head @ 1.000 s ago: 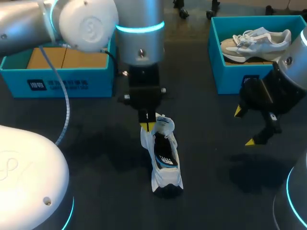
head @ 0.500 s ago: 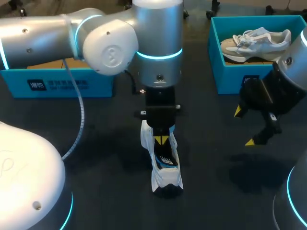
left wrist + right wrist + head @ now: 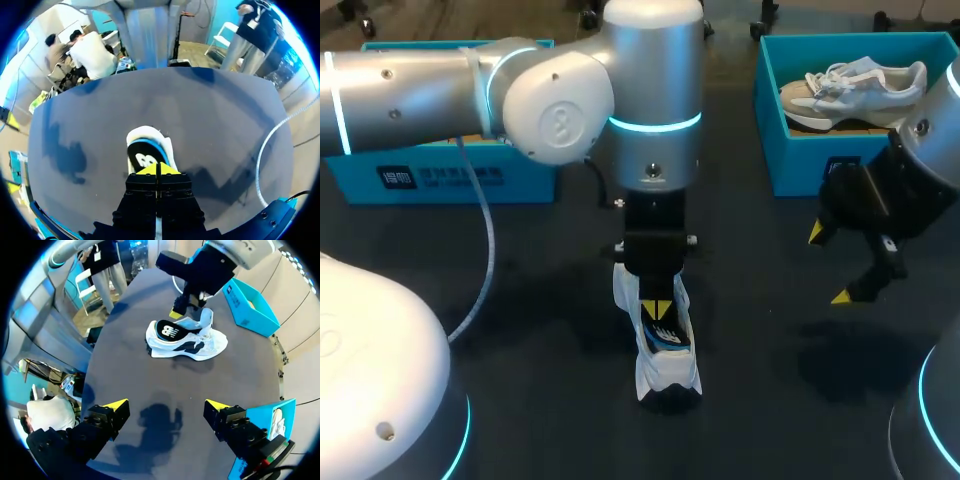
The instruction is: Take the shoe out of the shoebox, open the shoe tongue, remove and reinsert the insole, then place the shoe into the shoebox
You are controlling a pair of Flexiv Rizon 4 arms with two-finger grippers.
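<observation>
The shoe [image 3: 665,362] lies mid-tabletop [image 3: 520,300], its insole [image 3: 145,156] partly out of the opening, so I judge this the insole step. The left jaws are pressed together in the air just above the insole; they do not pinch it. The right jaws hang wide open and empty at 3 o'clock. The next move calls for lowering the closed jaws into the shoe.

Table [image 3: 770,340]: dark, matte top, one continuous flat surface. Resting directly on it: one white shoe [image 3: 665,365], upright on its sole near the middle, a dark insole showing in its opening; one open blue shoebox [image 3: 450,180] at the far left; a second open blue shoebox [image 3: 800,160] at the far right. The boxes stand well apart, and the shoe touches neither.
</observation>
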